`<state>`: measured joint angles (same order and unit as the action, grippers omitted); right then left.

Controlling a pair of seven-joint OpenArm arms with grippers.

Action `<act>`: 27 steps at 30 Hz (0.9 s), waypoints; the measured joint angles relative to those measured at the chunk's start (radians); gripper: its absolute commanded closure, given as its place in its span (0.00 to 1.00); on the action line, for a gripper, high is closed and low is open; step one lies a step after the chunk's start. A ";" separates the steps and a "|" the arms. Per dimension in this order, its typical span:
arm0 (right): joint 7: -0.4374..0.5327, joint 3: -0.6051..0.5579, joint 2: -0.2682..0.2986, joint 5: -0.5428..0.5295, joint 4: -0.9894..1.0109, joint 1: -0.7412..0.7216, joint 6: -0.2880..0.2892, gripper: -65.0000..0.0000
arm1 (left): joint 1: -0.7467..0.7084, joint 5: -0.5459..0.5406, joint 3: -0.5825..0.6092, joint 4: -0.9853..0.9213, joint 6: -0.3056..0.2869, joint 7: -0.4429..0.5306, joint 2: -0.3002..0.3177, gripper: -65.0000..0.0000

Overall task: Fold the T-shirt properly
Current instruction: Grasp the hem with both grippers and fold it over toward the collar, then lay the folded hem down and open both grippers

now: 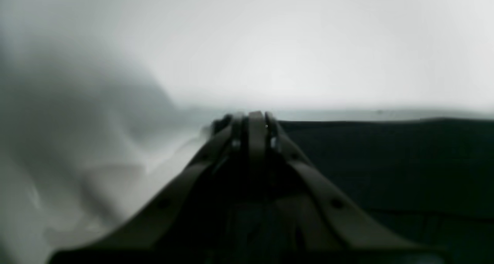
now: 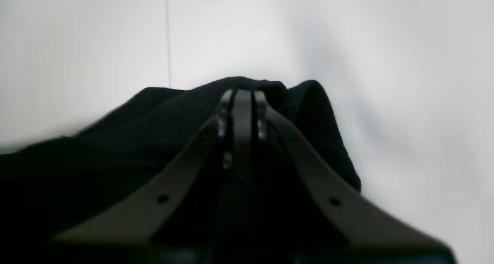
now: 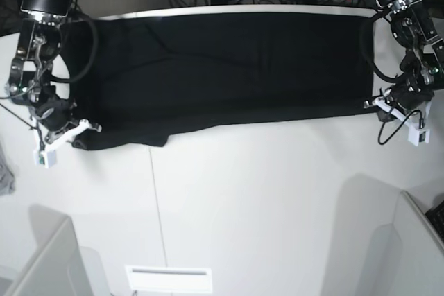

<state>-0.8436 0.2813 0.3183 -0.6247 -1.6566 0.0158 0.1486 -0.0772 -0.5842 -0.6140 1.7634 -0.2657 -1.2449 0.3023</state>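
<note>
Black cloth of the T-shirt point(image 3: 229, 67) lies stretched across the far half of the white bench point(image 3: 263, 199). At the base view's left, the right gripper point(image 3: 78, 129) is clamped on one lower corner; at its right, the left gripper point(image 3: 378, 104) pinches the opposite corner. A lengthwise fold appears to be in hand, and the next move calls for both corners travelling together at equal tension.

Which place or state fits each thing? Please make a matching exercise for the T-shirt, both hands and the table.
Things:
1. T-shirt
2. left hand
3. right hand
4. table

Descriptions:
A. white, bare at the near side
B. black, spread across the far side
C. shut on cloth, at the base view's left
D. shut on cloth, at the base view's right

Pairs: 1-B, 2-D, 3-C, 4-A
</note>
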 measured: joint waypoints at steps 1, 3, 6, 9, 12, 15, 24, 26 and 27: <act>-0.019 0.008 -0.002 -0.003 -0.020 0.012 0.001 1.00 | -0.011 0.002 -0.021 0.023 -0.001 -0.003 0.003 1.00; -0.054 0.051 -0.020 -0.016 -0.049 0.021 0.001 1.00 | -0.017 0.004 -0.037 0.056 0.000 -0.027 0.008 1.00; -0.087 0.098 -0.035 -0.011 -0.079 0.026 0.001 1.00 | -0.026 -0.002 -0.031 0.087 -0.002 -0.040 0.005 1.00; -0.089 0.114 -0.033 -0.006 -0.105 0.063 0.000 1.00 | -0.053 -0.002 -0.031 0.089 -0.002 -0.040 0.005 1.00; -0.092 0.116 -0.058 -0.002 -0.153 0.116 0.000 1.00 | -0.088 -0.001 -0.031 0.098 -0.004 -0.043 0.005 1.00; -0.103 0.153 -0.085 -0.006 -0.185 0.139 0.000 1.00 | -0.100 -0.005 -0.031 0.120 -0.004 -0.050 0.005 1.00; -0.158 0.230 -0.151 -0.005 -0.314 0.252 0.000 1.00 | -0.186 -0.068 -0.041 0.146 -0.004 -0.046 0.036 1.00; -0.166 0.230 -0.158 -0.007 -0.319 0.269 0.000 1.00 | -0.188 -0.073 -0.037 0.148 -0.004 -0.045 0.035 1.00; -0.174 0.237 -0.159 -0.011 -0.320 0.279 0.000 1.00 | -0.189 -0.072 -0.037 0.148 -0.004 -0.046 0.035 1.00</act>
<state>-1.0172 0.5186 0.1593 -0.6357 -1.9770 0.2951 0.1490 -0.2665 -0.6567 -0.6510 1.9118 -0.2699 -1.2907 0.3370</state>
